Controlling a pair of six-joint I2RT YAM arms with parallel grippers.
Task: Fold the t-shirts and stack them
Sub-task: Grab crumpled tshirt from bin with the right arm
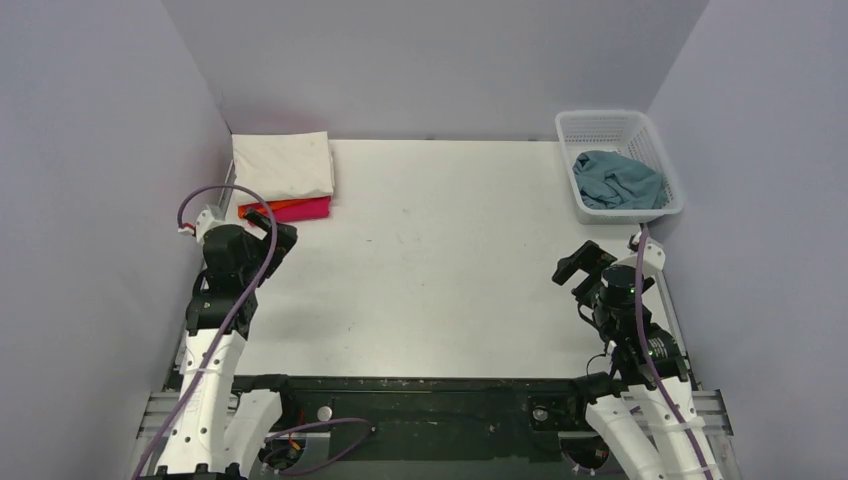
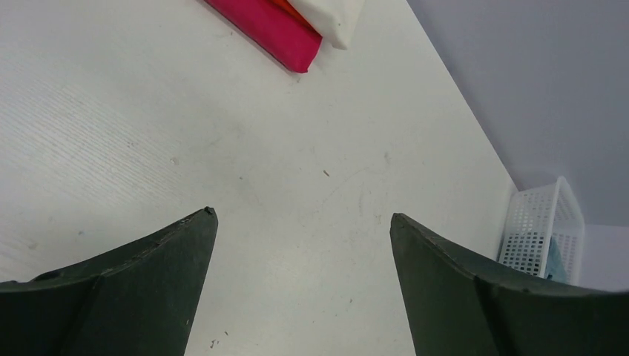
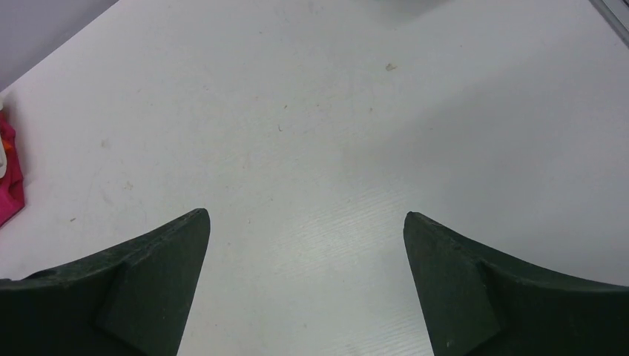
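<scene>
Overhead view with both wrist views, taken at the point where the next garment must be fetched.

The teal-blue t-shirt (image 1: 618, 180) lies crumpled inside the mesh basket (image 1: 610, 124) at the far right corner of the table (image 1: 450, 260). It is unfolded and nothing grips it. Read from the right gripper (image 1: 578, 262), the shirt sits at about 1 o'clock, a short way off, with the basket's near rim between the two. Read from the left gripper (image 1: 272, 226), it sits between 2 and 3 o'clock, well apart across the whole table. You should therefore judge the right arm the nearer for the pick.

The heap shows no clean long axis. It spreads loosely from 10 to 4 o'clock, roughly along the basket's length, so a descent from above onto its raised middle looks the likeliest approach.

Both wrist views show the jaws spread wide over bare table, with nothing between them.

The finished stack rests at the far left corner, at 12 o'clock from the left gripper and just beside it. The cream-white t-shirt (image 1: 283, 165) is uppermost, an orange t-shirt (image 1: 285, 204) shows as a thin edge beneath it, and the pink-magenta t-shirt (image 1: 308, 210) lies lowest.
</scene>
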